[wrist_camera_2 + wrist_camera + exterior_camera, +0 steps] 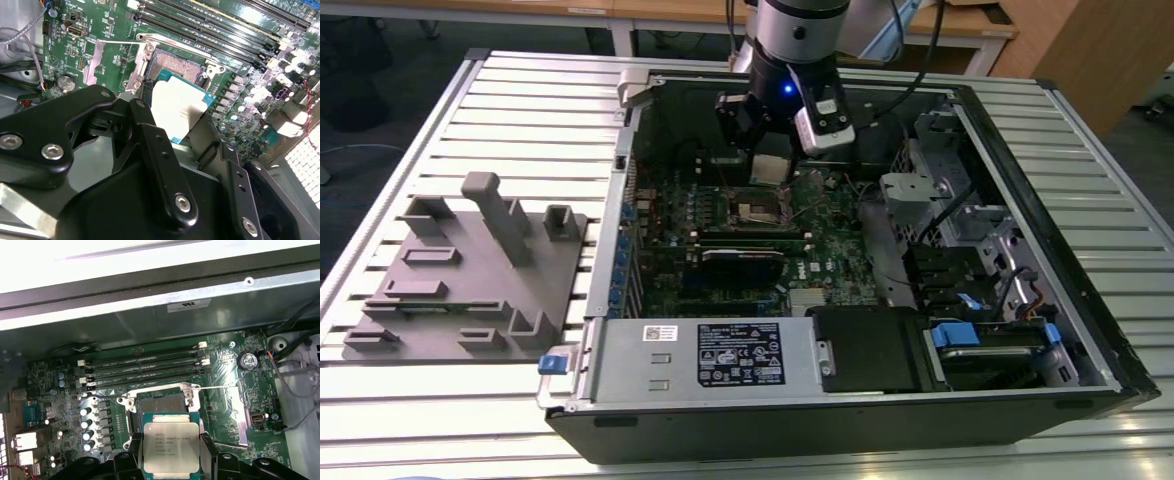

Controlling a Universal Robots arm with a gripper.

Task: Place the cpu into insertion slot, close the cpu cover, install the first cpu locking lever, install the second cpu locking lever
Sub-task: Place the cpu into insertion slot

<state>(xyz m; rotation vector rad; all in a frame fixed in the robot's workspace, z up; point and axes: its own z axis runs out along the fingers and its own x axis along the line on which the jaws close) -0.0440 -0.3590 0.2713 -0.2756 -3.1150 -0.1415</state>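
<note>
A workshop: opened computer case (827,425) on slatted table (520,100).

grey fixture (454,300) | slatted table (520,95) | open computer case (854,425) | memory slots (145,366)

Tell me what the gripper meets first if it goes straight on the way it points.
Probably the insertion slot: the gripper, shut on the cpu, points down at it, and the cpu cover lies open beside it. How much gap is left is unclear.
</note>
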